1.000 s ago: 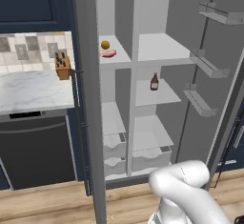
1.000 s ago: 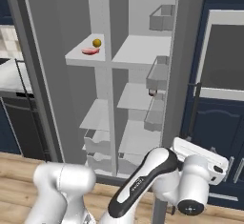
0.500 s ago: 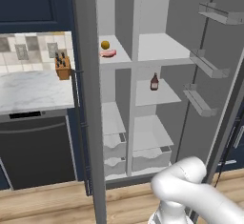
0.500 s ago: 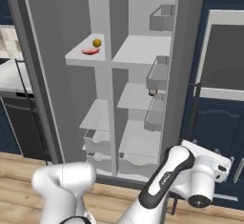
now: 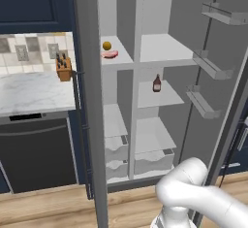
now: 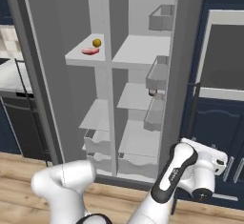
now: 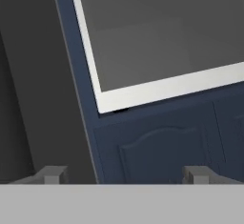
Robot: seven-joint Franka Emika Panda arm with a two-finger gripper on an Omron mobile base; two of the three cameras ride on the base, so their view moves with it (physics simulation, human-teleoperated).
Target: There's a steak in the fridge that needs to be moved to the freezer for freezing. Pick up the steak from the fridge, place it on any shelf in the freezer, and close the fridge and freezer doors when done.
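The steak [image 5: 110, 54] [image 6: 90, 51] lies flat on the top white shelf [image 5: 121, 59] [image 6: 76, 58] of the narrower left section, the freezer [image 5: 116, 120], beside a small yellow fruit [image 5: 107, 45]. The wider fridge section [image 5: 162, 101] is to its right. Both doors stand open: the narrow one [image 5: 89, 115] [image 6: 45, 75] at left, the wider one [image 5: 218, 91] with grey bins at right. My gripper [image 7: 124, 175] is low at the right, by the outer side of the wider door. It is open, with its fingertips [image 7: 52, 174] far apart and nothing between them.
A dark brown bottle [image 5: 157, 83] stands on a middle fridge shelf. White drawers [image 5: 145, 159] fill the bottom of both sections. A navy cabinet with a white-framed dark panel [image 7: 162, 51] [image 6: 224, 56] faces the hand. A marble counter [image 5: 34, 91] with a knife block [image 5: 63, 69] lies left.
My forearm and hand have swung up and a little right beside the wider door. The steak, fruit, bottle and both doors have not moved.
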